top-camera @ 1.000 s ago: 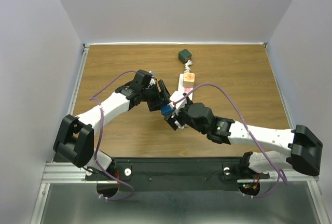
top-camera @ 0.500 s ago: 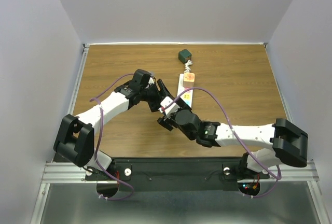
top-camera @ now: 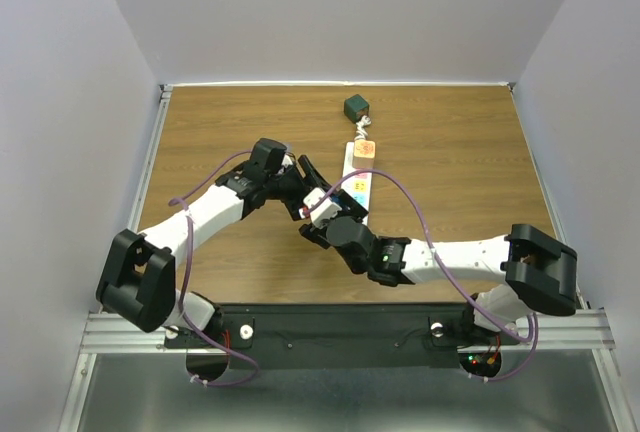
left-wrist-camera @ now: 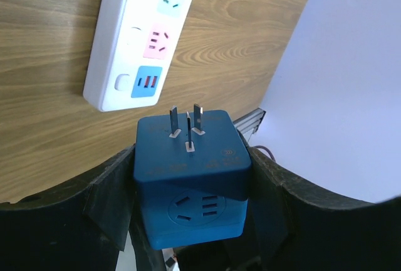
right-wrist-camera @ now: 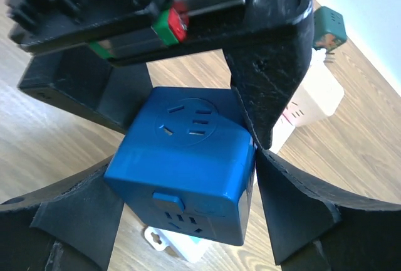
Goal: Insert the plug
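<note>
The plug (left-wrist-camera: 188,177) is a blue cube adapter with three metal prongs on its face. My left gripper (left-wrist-camera: 191,158) is shut on it, a finger pressed to each side, and holds it above the table. The prongs point toward the near end of the white power strip (left-wrist-camera: 135,45). My right gripper (right-wrist-camera: 182,164) has come in from below and also brackets the plug (right-wrist-camera: 188,164), with both fingers closing on its sides. In the top view the two grippers meet at the strip's (top-camera: 357,177) near end, and the plug is hidden there.
A dark green adapter (top-camera: 355,107) lies on the wood table (top-camera: 460,152) beyond the strip's far end, tied to it by a short cord. The left gripper's black finger (right-wrist-camera: 269,83) crowds the right wrist view. Grey walls close in on three sides.
My right arm has lowered a little at the plug held by the left gripper, and its fingers have narrowed around it. The left gripper has kept its hold, shifting only slightly.
</note>
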